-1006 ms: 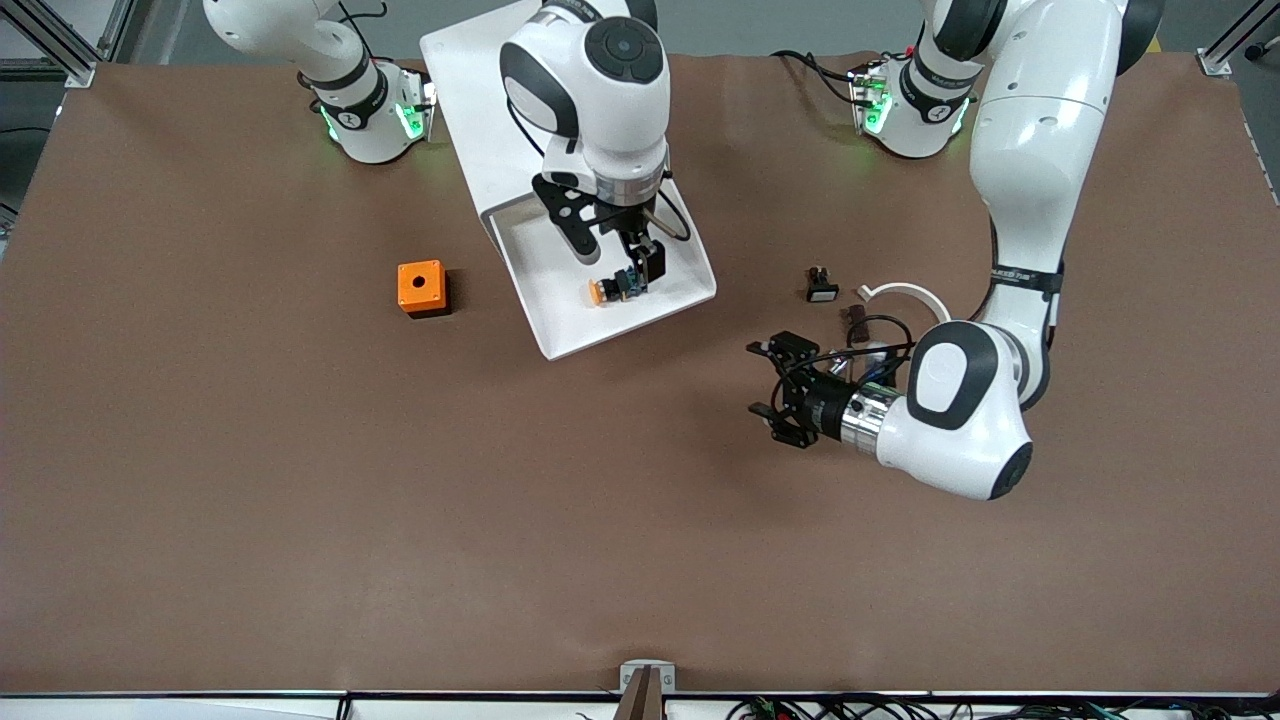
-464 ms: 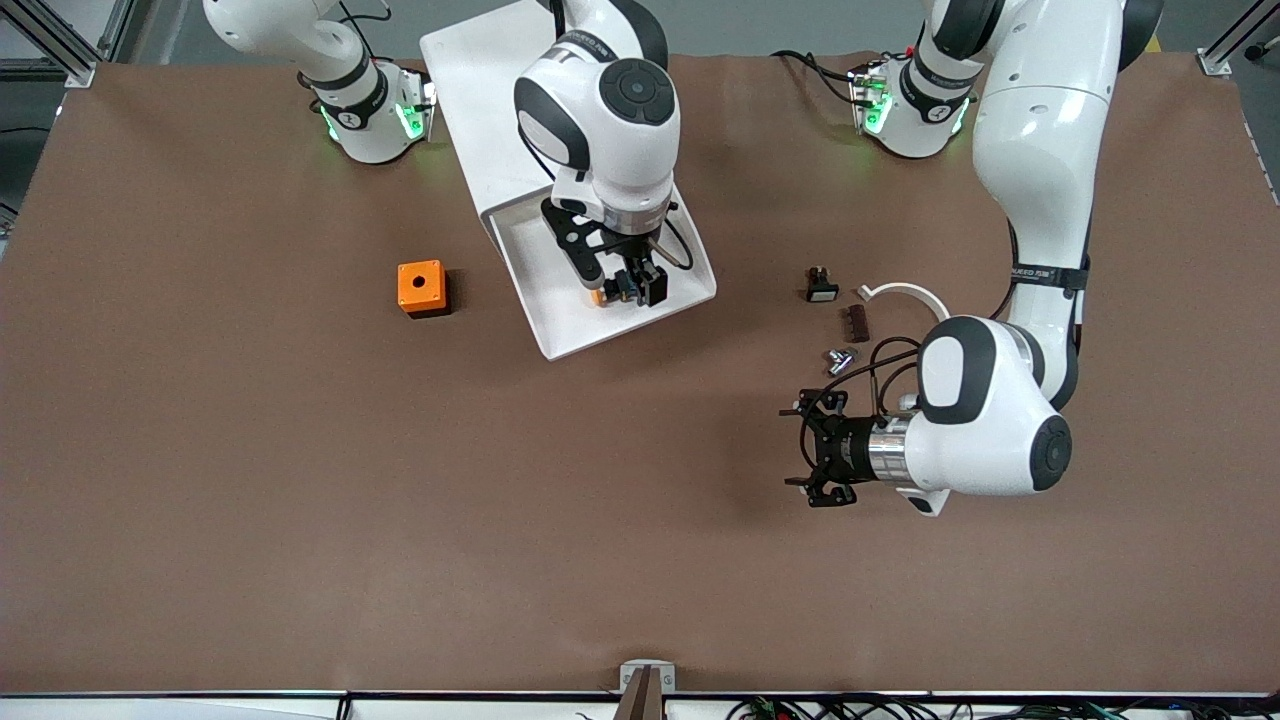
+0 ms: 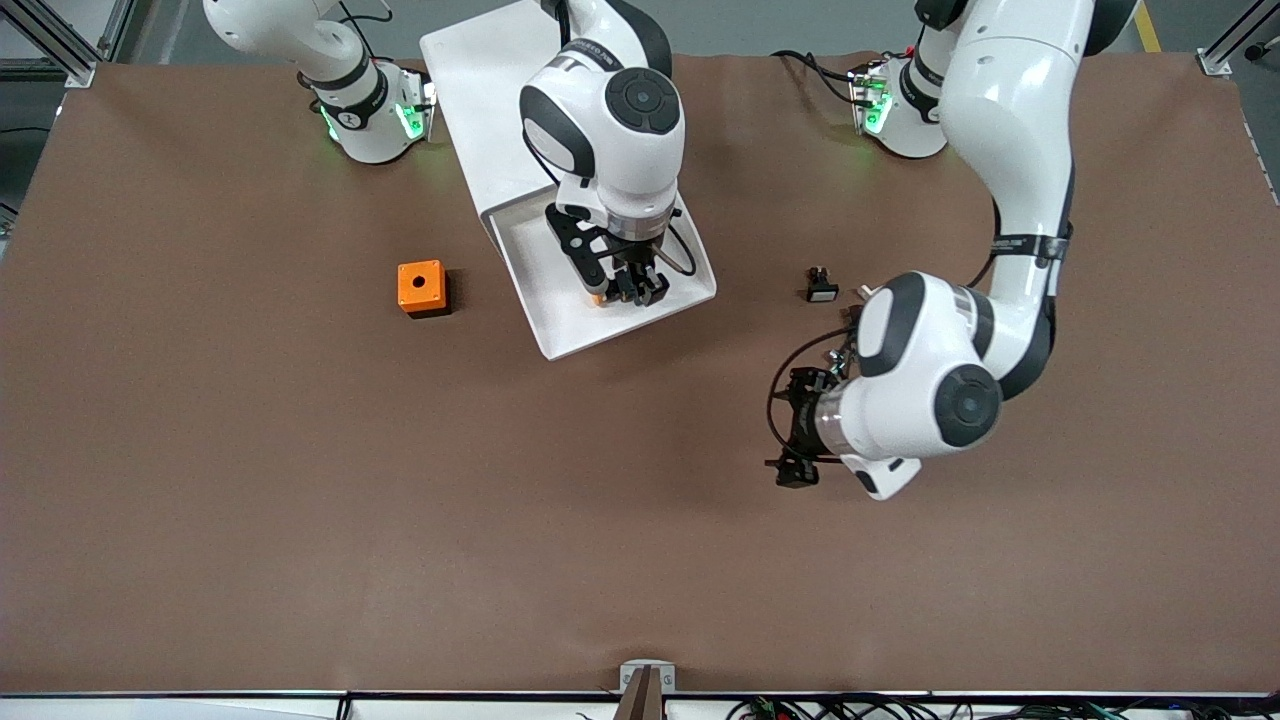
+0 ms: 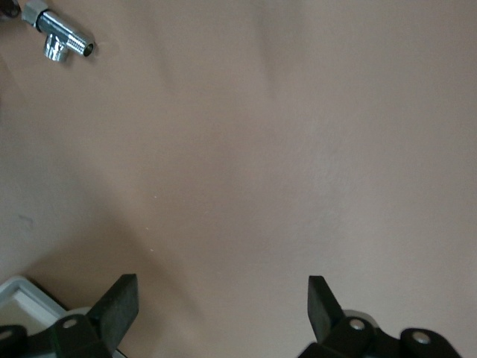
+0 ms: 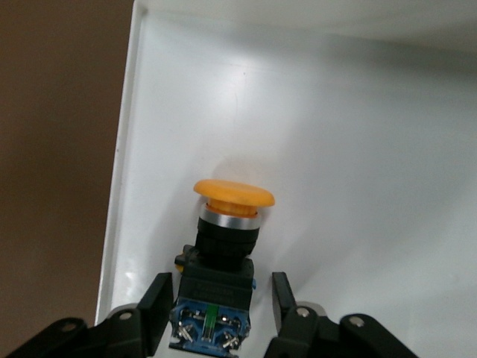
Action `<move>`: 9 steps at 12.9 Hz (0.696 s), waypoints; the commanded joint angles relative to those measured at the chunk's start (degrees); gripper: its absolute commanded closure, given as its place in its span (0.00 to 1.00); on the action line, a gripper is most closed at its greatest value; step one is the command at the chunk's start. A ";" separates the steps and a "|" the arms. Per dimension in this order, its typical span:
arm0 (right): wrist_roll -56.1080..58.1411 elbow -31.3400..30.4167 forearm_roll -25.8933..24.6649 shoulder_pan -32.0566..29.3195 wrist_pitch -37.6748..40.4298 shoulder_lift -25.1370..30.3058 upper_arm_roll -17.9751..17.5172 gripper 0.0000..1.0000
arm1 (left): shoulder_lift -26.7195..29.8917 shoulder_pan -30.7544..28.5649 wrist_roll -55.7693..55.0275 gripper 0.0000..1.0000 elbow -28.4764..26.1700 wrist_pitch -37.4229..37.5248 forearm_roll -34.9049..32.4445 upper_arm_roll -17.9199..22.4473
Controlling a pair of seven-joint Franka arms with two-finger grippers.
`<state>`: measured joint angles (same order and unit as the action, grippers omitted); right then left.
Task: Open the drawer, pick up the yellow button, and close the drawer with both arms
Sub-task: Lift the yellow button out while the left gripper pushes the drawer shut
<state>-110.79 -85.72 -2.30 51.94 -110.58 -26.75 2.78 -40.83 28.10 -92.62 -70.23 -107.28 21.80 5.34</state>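
Fingers of the right gripper (image 5: 216,298) are closing around the button's (image 5: 223,246) dark body inside the open white drawer (image 3: 560,320). Left gripper (image 4: 223,313) hangs spread wide over bare table (image 3: 300,480), holding nothing.

The desk (image 3: 250,450) has a matt brown cover, kind of felt-like, with faint creases. The drawer (image 5: 335,149) is smooth white plastic with a soft sheen. The button (image 5: 227,231) has a glossy orange plastic cap, a shiny metal ring under it, a black plastic body and metal screws. The little fitting (image 4: 63,41) is bright chrome. Arm shells look like glossy white plastic, and the orange box (image 3: 421,288) is matt plastic.
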 commanded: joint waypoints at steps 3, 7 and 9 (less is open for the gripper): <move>-0.22 1.96 -0.51 -0.79 0.71 -0.58 -0.32 1.00 | 2.42 6.43 8.50 0.00 -1.22 -0.39 -10.17 0.37; 11.50 8.01 2.46 -4.91 8.06 0.20 -0.58 1.00 | 2.95 10.04 16.23 0.00 -1.57 -0.39 -12.92 -1.65; 23.53 9.96 5.10 -8.77 13.61 1.60 -0.49 1.00 | 2.87 11.19 17.29 0.00 -1.92 -0.65 -14.67 -1.83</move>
<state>-96.97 -78.15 0.23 47.26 -101.67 -26.44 3.00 -39.38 38.64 -77.49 -70.31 -107.40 9.35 3.74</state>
